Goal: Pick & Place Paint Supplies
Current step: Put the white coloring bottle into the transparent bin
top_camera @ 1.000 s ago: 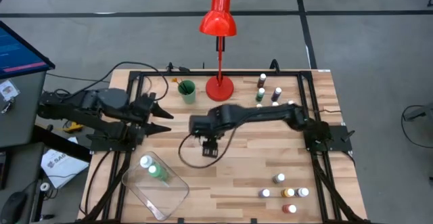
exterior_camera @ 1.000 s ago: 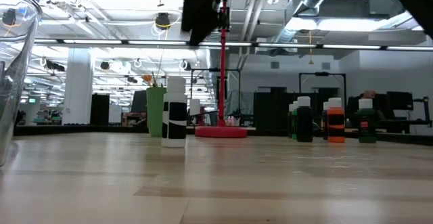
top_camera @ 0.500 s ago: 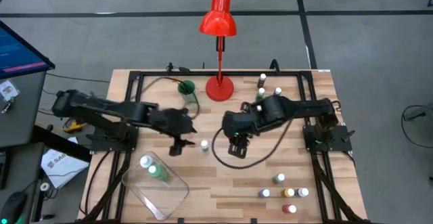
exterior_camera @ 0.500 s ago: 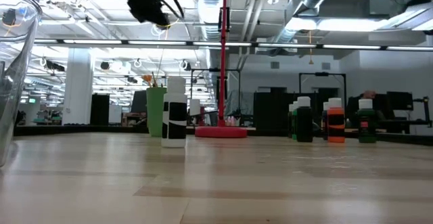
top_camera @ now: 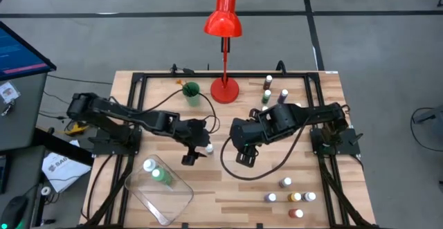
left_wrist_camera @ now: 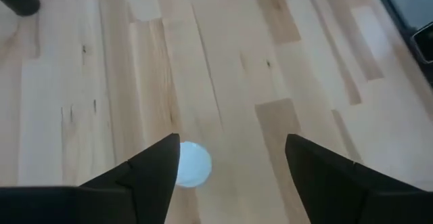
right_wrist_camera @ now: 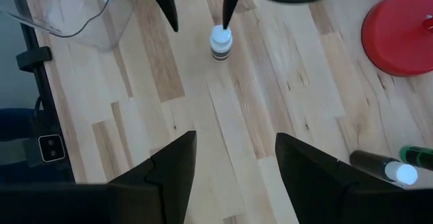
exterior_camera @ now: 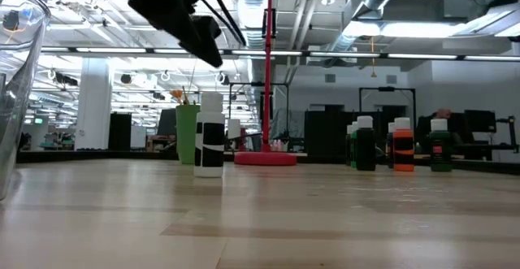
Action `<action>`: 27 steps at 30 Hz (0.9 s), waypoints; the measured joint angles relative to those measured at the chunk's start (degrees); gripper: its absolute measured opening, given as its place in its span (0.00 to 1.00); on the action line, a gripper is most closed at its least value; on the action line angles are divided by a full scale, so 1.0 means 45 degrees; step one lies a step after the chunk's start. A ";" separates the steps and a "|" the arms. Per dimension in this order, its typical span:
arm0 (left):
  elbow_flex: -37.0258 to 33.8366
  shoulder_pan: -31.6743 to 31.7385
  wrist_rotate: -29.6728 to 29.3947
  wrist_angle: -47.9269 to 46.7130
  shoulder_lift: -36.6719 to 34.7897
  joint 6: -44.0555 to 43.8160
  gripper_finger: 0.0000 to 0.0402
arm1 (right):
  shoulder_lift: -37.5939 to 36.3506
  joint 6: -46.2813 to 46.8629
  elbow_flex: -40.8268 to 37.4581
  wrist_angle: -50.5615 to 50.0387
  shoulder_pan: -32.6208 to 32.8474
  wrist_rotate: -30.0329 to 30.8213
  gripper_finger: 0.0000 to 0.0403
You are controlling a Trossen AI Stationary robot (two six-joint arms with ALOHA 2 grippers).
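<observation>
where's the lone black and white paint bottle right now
In the high view the black and white paint bottle stands upright near the table's middle, just under the open left gripper, between the clear tray and the red lamp base.

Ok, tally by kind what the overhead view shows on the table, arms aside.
Small bottles in plain sight: 9 (some may be hidden)
Large bottles: 2
Clear tray: 1
Green cup: 1
Red lamp: 1
Total: 14
</observation>
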 joint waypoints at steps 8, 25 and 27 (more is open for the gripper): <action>0.0000 0.0305 -0.0010 0.0276 0.0813 0.0047 0.65 | 0.0000 0.0000 0.0000 0.0000 0.0208 0.0002 0.49; -0.0389 0.0298 -0.0310 0.0900 0.1275 0.0131 0.63 | 0.0004 0.0107 0.0000 0.0000 0.0460 0.0000 0.47; -0.0384 0.0298 -0.0311 0.1231 0.1400 0.0146 0.62 | 0.0005 0.0102 0.0000 0.0005 0.0460 0.0000 0.47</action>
